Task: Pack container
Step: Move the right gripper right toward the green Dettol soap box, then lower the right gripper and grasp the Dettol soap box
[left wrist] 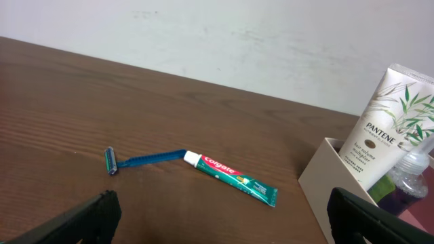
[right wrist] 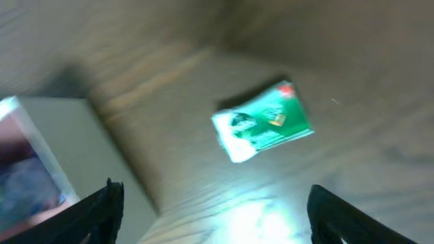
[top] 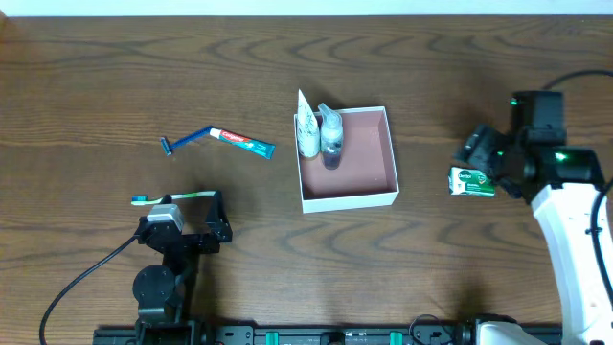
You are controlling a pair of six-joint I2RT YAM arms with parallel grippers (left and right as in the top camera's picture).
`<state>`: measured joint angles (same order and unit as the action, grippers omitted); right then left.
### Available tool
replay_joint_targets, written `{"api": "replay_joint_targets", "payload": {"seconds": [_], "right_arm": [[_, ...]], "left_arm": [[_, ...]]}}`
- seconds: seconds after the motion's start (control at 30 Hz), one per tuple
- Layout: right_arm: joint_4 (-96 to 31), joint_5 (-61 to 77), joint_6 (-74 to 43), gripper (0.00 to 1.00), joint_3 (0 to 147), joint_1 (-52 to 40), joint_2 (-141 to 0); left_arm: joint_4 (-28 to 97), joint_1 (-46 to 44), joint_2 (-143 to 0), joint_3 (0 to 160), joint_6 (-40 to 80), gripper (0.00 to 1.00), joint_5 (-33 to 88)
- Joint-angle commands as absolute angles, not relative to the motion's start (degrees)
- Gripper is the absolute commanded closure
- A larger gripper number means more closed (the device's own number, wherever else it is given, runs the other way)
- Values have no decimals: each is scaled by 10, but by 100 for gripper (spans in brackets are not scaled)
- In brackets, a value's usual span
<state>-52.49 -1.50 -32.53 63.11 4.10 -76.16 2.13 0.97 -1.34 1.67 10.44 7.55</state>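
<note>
A: Where's the box (top: pixel 369 158)?
B: Middle of the table: square, shallow, thin white walls, dusty pink floor, with a white tube (top: pixel 306 129) and a clear bottle (top: pixel 331 142) along one wall
A: The jaws?
B: Left gripper (left wrist: pixel 224 200) spread wide, empty; right gripper (right wrist: pixel 213 193) also apart, over a green carton (right wrist: pixel 263 122)

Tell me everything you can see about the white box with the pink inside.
The container is a square, shallow, open-topped box with thin white walls and a dusty pink floor, seemingly card. It sits flat on the wooden table, near the middle. A white tube and a small clear bottle rest in its left part; the remaining floor is bare.
</note>
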Motion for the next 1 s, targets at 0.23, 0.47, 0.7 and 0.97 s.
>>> {"api": "replay_joint_targets", "payload": {"seconds": [0.23, 0.47, 0.7, 0.97], "right_arm": [[-443, -15, -469, 15, 484, 91, -770], [-297, -15, -551, 16, 384, 90, -770], [-134, -20, -559, 16, 321, 89, -770], [-48, -32, -559, 16, 310, 89, -799]], "left_arm": [[33, 12, -14, 2, 97, 2, 84], [33, 12, -14, 2, 97, 2, 84], [33, 12, -14, 2, 97, 2, 84], [33, 12, -14, 2, 97, 2, 84]]}}
